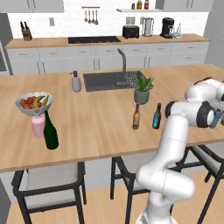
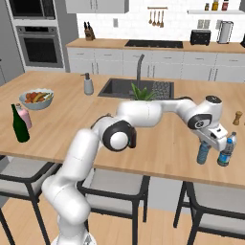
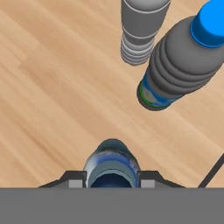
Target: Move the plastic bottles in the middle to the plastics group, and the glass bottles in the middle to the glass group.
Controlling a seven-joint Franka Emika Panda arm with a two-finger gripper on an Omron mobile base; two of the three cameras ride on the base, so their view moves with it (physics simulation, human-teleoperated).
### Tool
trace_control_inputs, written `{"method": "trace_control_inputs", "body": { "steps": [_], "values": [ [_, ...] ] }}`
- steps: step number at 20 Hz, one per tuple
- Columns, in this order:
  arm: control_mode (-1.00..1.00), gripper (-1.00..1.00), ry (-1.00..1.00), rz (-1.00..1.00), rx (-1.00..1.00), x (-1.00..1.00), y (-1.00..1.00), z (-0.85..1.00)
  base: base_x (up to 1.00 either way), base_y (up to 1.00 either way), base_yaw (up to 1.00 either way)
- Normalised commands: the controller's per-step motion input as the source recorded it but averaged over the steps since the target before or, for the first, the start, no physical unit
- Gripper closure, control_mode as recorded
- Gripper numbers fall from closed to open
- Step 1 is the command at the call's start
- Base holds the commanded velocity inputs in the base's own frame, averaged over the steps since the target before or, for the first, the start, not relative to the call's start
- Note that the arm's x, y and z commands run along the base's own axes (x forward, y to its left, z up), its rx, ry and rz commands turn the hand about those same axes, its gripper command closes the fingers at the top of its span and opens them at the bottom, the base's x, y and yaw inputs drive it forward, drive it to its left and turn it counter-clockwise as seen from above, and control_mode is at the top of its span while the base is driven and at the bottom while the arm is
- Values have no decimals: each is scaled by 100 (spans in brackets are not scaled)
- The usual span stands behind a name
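My gripper (image 2: 206, 143) is shut on the light-blue plastic bottle (image 2: 203, 154) at the island's near right edge, and the bottle's base hangs close to the wood. In the hand view the fingers (image 3: 73, 180) clamp the bottle (image 3: 111, 162) from both sides. Right beside it stands the plastics group's bottle (image 2: 226, 150), ribbed with a blue cap (image 3: 210, 26). The two glass bottles stand mid-island: an amber one (image 1: 136, 117) and a dark one with a blue label (image 1: 156, 117). The glass group's tall green wine bottle (image 1: 51, 131) stands at the near left.
A pink bottle (image 1: 38, 127) and a fruit bowl (image 1: 34, 104) sit by the wine bottle. A potted plant (image 1: 143, 89), the sink (image 1: 109, 81) and a soap dispenser (image 1: 76, 82) lie further back. A pepper mill (image 2: 237, 117) stands behind the plastics group. Stools line the island's near edge.
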Motion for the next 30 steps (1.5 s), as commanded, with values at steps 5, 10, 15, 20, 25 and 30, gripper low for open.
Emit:
{"method": "trace_control_inputs", "body": {
  "steps": [5,10,15,20,25,30],
  "values": [
    [-100,100,0,-2,0,0,5,-55,0,0,0],
    [-100,100,0,-5,-3,-4,12,-60,0,0,0],
    [-100,-100,0,-4,-7,-7,28,-62,0,0,0],
    [-100,-100,0,-3,-3,-3,2,-40,0,0,0],
    [-100,-100,-6,-2,-1,-7,0,-16,0,0,0],
    [-100,-100,-8,0,0,-2,0,10,0,0,0]
  ]
}}
